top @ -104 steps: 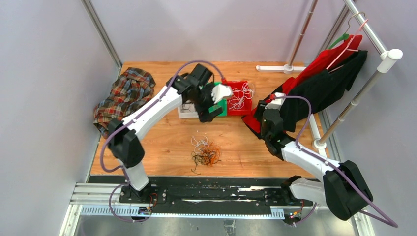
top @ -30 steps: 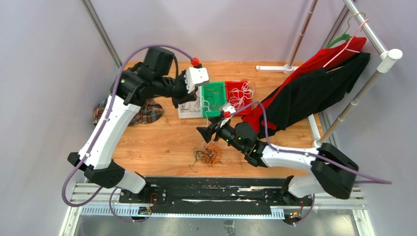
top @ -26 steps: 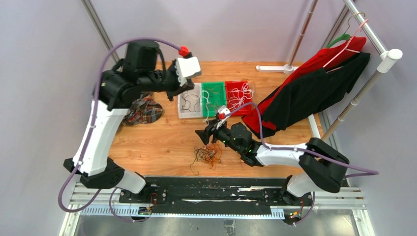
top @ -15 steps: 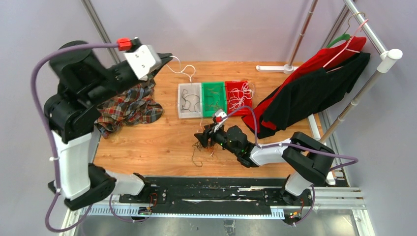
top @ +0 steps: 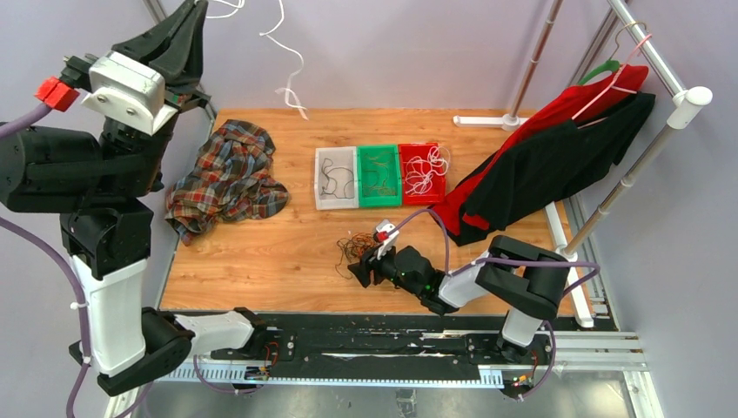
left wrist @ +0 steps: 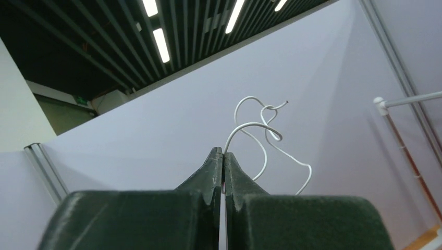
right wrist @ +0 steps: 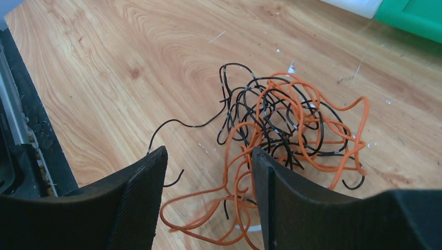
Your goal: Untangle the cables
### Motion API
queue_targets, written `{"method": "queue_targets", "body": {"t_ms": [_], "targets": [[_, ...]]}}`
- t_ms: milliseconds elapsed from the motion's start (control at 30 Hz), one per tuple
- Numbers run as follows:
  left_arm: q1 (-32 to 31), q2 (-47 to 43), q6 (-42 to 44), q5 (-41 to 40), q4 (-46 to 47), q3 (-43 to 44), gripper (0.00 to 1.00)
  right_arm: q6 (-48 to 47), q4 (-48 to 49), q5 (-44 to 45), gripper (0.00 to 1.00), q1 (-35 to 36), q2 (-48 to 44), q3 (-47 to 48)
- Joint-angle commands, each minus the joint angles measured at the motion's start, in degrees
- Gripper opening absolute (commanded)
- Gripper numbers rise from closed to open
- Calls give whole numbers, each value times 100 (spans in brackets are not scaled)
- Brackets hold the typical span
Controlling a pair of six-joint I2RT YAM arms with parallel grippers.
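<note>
Top view: the left gripper [top: 196,10], high at 11 o'clock, trails a white cable [top: 300,61] above the table [top: 261,252]. The right gripper [top: 358,272] sits low by the tangle of cables [top: 352,246] at 6 o'clock, below three trays [top: 379,204].

Left wrist view: jaws pressed together, pinching the white cable [left wrist: 259,127], which curls toward 1 o'clock.

Right wrist view: jaws spread wide, gripping nothing. The orange-and-black tangle of cables [right wrist: 284,125] lies at 1 o'clock, with orange loops between the fingers [right wrist: 140,192].

Jaws of left gripper [left wrist: 223,174] pressed together on white cable [left wrist: 250,123]; cable loops above gripper, trailing right.
</note>
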Motion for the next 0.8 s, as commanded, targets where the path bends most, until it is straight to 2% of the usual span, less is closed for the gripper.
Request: {"method": "queue_targets", "body": {"t_ms": [0, 100, 267, 433, 600, 767], "targets": [[1, 282, -41, 31, 105, 287, 0, 200, 390, 300, 61, 170, -91, -193], [1, 233, -184, 355, -181, -104, 0, 199, 258, 467, 65, 158, -573, -345], [0, 192, -382, 648, -429, -1023, 0, 33, -946, 1142, 73, 91, -1811, -315], [-44, 400, -557, 820, -372, -1714, 0, -144, -1817, 1701, 74, -142, -2901, -392], [-295, 1036, -641, 873, -197, -1850, 0, -102, -2388, 3288, 73, -405, -3818, -652], [-567, 1931, -636, 923, -176, -1513, 0, -135, -2530, 4222, 71, -759, -4719, -1051]]}}
